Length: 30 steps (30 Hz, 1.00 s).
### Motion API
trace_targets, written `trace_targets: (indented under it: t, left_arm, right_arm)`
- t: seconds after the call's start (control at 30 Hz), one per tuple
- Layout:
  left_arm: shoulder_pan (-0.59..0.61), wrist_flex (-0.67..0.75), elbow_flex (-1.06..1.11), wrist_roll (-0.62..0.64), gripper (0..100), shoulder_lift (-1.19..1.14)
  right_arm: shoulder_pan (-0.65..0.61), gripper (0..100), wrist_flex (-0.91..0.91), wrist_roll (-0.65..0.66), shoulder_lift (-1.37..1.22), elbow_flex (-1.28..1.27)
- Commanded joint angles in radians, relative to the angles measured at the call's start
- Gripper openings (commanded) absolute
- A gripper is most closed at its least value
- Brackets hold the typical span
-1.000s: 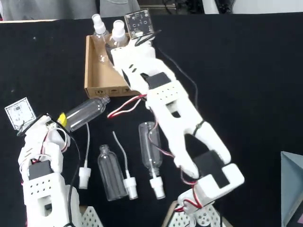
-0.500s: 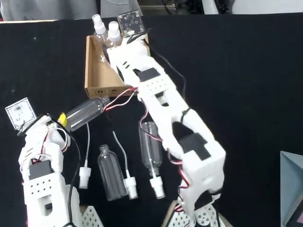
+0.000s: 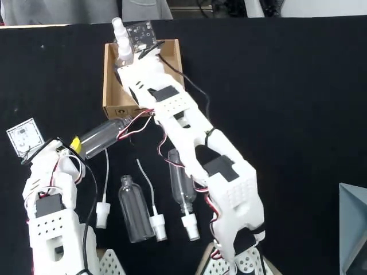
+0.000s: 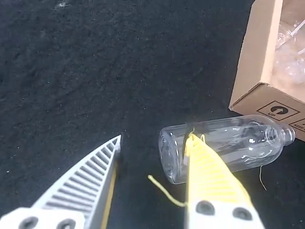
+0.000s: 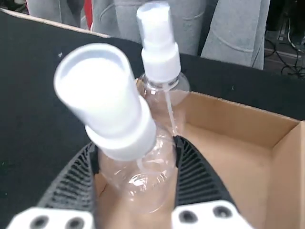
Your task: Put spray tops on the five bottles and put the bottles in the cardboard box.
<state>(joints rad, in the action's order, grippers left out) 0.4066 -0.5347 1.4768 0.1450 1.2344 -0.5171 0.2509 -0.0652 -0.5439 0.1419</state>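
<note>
The held bottle point(image 5: 136, 171), already fitted with its white spray top, sits upright between the fingers of the right tool point(image 5: 137, 157), which is clamped around its clear body. It hangs over the floor of the cardboard box point(image 5: 248, 129), at the box's far end, and is not yet let go. Just beside it a second capped bottle point(image 5: 164, 81) stands in the far corner of the box. The box appears to hold nothing else.

By this count two of the five bottles are capped: one is boxed and one is about to be set down. Three are left to do. An open-necked bottle point(image 3: 103, 137) lies on the bench point(image 3: 287, 86) just outside the box, its neck toward the box wall. Two more bare bottles point(image 3: 135, 209) point(image 3: 182, 177) lie nearer the arm bases. Three loose spray tops point(image 3: 102, 215) point(image 3: 158, 224) point(image 3: 191, 228) with their dip tubes lie among them.

The left tool point(image 4: 153, 140) is partly open, empty, near the base of the open-necked bottle. Its yellow finger crosses the bottle's base end in the wrist view, and contact cannot be told.
</note>
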Motion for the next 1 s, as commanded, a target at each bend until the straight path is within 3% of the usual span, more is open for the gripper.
trace_targets:
  t: [0.0, 0.43, 0.97]
  left_arm:
    - [-0.002, 0.028, -0.013, -0.006, 20, 0.018]
    - [-0.002, 0.028, -0.013, -0.006, 20, 0.018]
    - [-0.002, 0.028, -0.013, -0.006, 20, 0.018]
  right_arm:
    - [-0.028, 1.2, -0.032, 0.0, 0.01, 0.102]
    - [-0.026, 1.5, -0.028, 0.0, -0.159, 0.242]
    - [-0.032, 1.6, 0.018, 0.0, -0.163, 0.248]
